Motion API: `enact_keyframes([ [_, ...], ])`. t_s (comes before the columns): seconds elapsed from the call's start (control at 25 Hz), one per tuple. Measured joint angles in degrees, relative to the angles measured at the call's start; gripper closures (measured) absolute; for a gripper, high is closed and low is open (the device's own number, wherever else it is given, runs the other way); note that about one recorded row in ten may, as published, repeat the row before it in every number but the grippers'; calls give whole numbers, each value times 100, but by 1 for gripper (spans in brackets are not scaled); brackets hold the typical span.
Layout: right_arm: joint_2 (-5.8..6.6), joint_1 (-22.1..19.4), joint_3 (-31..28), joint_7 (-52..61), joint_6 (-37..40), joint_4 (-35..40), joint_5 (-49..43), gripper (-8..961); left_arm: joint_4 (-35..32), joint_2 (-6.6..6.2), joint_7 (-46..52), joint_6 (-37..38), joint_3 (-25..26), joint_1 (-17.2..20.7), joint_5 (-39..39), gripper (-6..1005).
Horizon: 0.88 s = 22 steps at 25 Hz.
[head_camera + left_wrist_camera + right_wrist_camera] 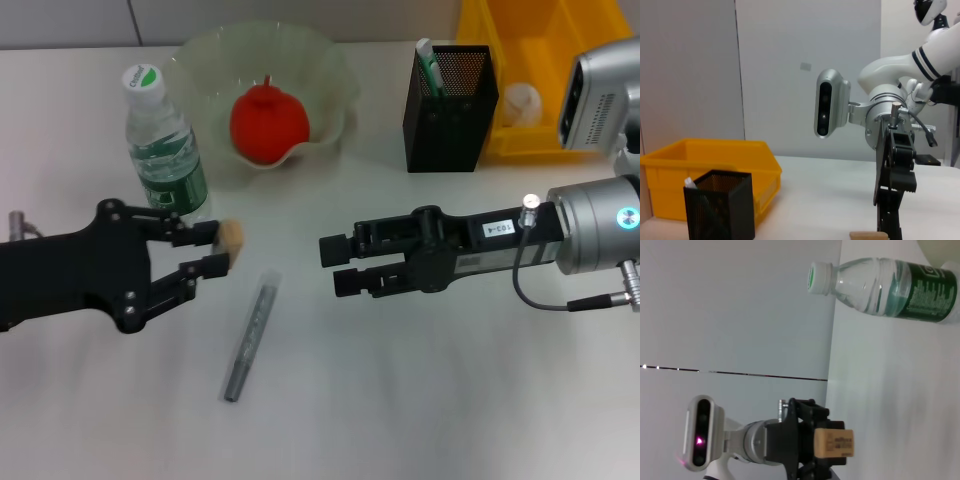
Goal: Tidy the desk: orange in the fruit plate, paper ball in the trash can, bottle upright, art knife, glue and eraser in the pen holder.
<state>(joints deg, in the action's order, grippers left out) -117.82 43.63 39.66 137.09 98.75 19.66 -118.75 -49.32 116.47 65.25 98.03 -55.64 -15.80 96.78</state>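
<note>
Tan eraser pinched, seemingly, between left gripper jaws.

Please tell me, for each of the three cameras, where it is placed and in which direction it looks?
Head view: on the robot's head, looking down at the desk; both arms show, left gripper holding the eraser.
Left wrist view: on the left arm, looking across at the right gripper, pen holder and trash can.
Right wrist view: on the right arm, facing the left gripper and bottle.
Both wrist views share the eraser.
</note>
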Motion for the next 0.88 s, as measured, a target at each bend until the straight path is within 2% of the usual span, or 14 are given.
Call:
enact_keyframes([
  [0.08,-42,-20,-3,-36,-17,16,30,240,124,-50,-4,10,12,-13,0,736],
  [0.24,-98,-31,-45,-62,7,2,44,220,163,-55,-9,21,-9,-36,-1,736],
  [0.6,-144,45,-14,-14,-190,-313,267,148,164,18,-152,248,27,-72,-40,737],
  [0.88,-146,56,-58,-19,-251,-350,290,126,349,158,93,347,163,-186,-142,736],
])
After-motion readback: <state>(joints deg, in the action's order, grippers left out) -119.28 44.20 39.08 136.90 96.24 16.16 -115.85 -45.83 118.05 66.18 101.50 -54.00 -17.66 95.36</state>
